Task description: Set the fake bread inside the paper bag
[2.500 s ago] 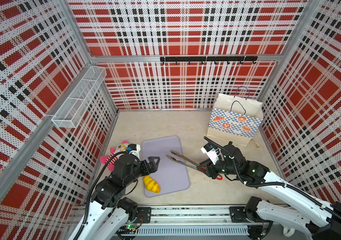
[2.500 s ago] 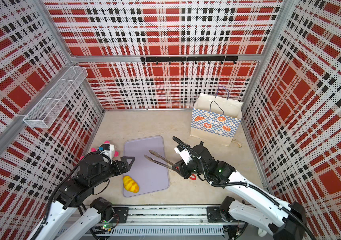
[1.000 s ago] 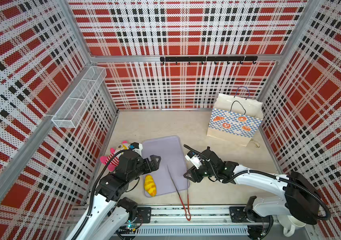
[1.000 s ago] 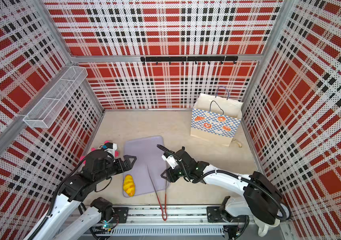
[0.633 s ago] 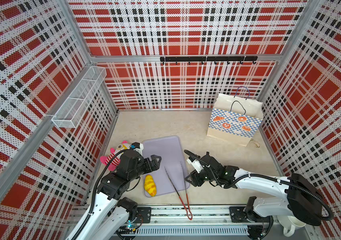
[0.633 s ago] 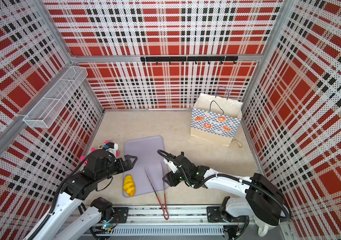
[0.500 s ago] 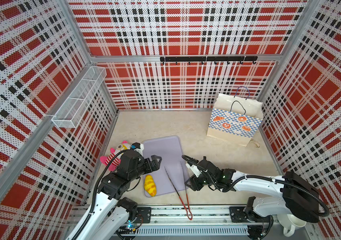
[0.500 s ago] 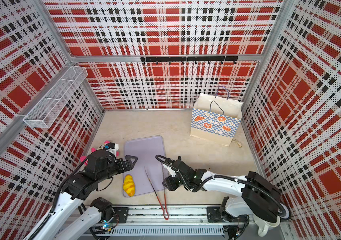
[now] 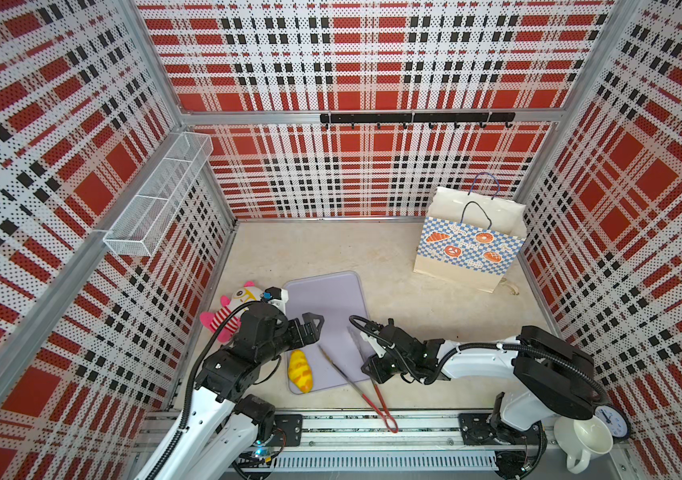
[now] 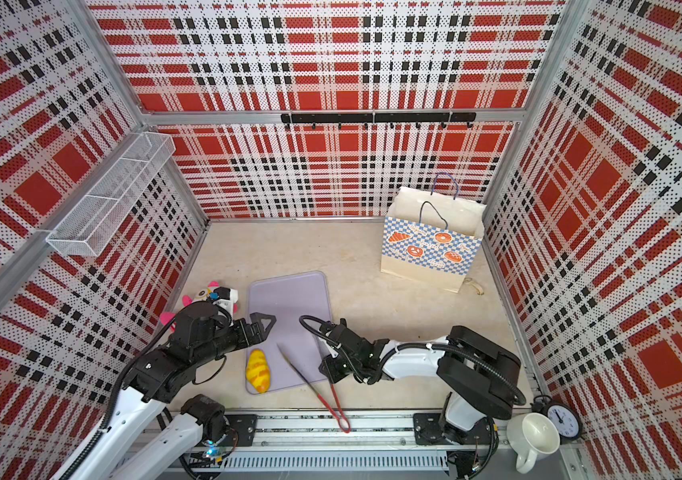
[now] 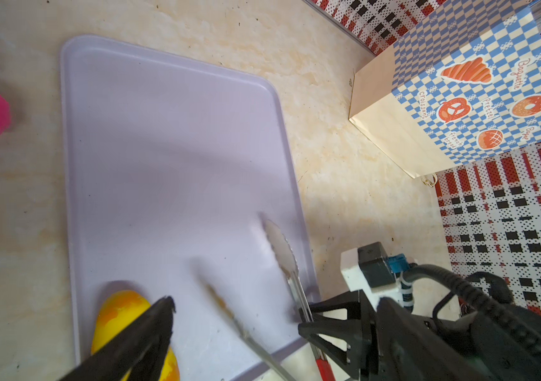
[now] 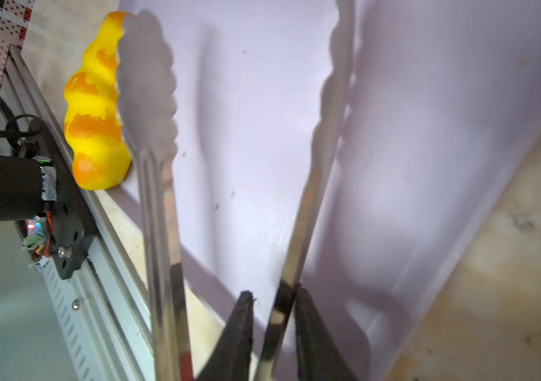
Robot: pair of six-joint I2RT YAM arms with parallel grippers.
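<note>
Ridged loaf (image 9: 300,371) at near-left corner of lavender tray (image 9: 331,299), long axis along its left edge, just left of tongs (image 12: 147,82). Right gripper (image 12: 272,295) narrow astride one tong arm, clamp uncertain. Left gripper (image 9: 310,328) wide, empty, nearer. Paper bag (image 9: 468,249) at counter's far-right corner.

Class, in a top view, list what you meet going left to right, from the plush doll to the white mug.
plush doll → toy bread loaf → tongs → paper bag → white mug. The lilac tray is left out: it lies under the loaf and tongs.
</note>
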